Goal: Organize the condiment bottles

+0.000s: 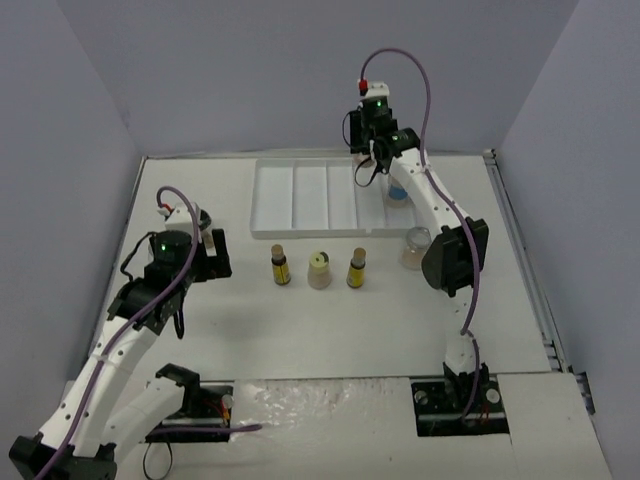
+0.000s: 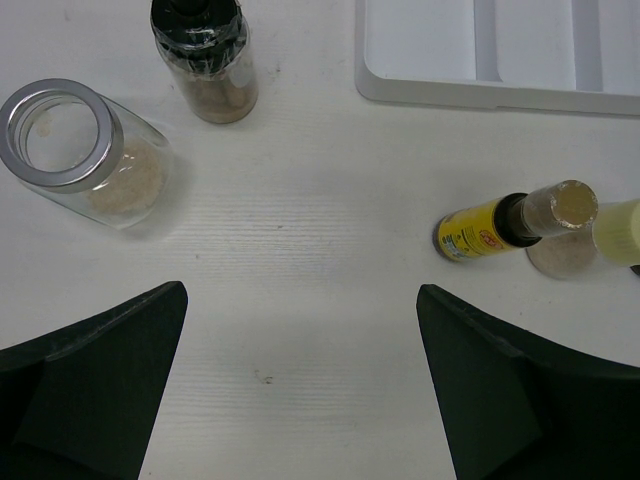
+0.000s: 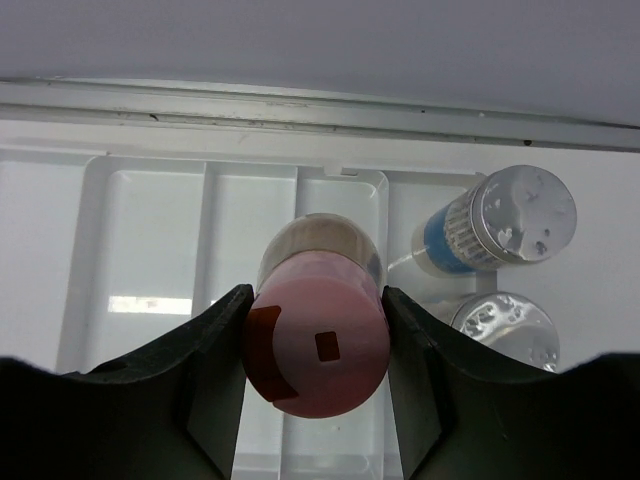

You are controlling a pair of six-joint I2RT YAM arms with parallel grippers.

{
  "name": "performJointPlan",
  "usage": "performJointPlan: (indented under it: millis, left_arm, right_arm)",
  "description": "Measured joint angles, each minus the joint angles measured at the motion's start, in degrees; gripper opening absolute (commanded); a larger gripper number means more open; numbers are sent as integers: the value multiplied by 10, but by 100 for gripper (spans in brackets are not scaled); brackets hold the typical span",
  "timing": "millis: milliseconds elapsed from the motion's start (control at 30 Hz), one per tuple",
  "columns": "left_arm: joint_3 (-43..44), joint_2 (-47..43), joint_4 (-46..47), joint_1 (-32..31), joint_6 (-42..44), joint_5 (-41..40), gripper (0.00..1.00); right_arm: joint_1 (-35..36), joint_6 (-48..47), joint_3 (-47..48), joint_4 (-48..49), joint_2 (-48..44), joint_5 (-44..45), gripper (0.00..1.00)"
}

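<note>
My right gripper (image 3: 316,305) is shut on a pink-capped bottle (image 3: 318,350) and holds it above a right-hand compartment of the white divided tray (image 3: 150,250); in the top view the gripper (image 1: 372,165) is at the tray's far right. A blue-labelled clear bottle (image 3: 490,232) and a silver-lidded jar (image 3: 505,330) stand just right of it. My left gripper (image 2: 300,380) is open and empty over bare table. Ahead of it are a clear jar of tan powder (image 2: 85,155), a black-capped bottle (image 2: 205,60) and an amber tan-capped bottle (image 2: 515,222).
In the top view, an amber bottle (image 1: 280,266), a yellow-capped bottle (image 1: 319,270) and another amber bottle (image 1: 357,268) stand in a row in front of the tray (image 1: 300,195). A clear jar (image 1: 415,248) stands by the right arm. Grey walls surround the table.
</note>
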Motion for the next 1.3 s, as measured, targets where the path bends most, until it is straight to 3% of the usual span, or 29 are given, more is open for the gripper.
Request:
performJointPlan:
  millis: [267, 567, 633, 800, 933, 1133, 1300]
  left_arm:
    - [-3, 1, 0, 0, 0, 2, 97]
    - [-5, 5, 0, 0, 0, 7, 97]
    - [-5, 5, 0, 0, 0, 7, 97]
    - [-5, 5, 0, 0, 0, 7, 97]
    - [-5, 5, 0, 0, 0, 7, 97]
    - [-5, 5, 0, 0, 0, 7, 97]
    - [-5, 5, 0, 0, 0, 7, 97]
  right_arm:
    - [-29, 4, 14, 17, 110, -1, 0]
    - [-38, 10, -8, 54, 136, -35, 1]
    - [-39, 10, -14, 63, 136, -37, 10]
    - [-44, 16, -18, 77, 137, -45, 53]
    - [-45, 19, -21, 80, 136, -56, 75]
    - [-44, 21, -51, 80, 118, -80, 89]
    - [-36, 6, -101, 74, 54, -95, 91]
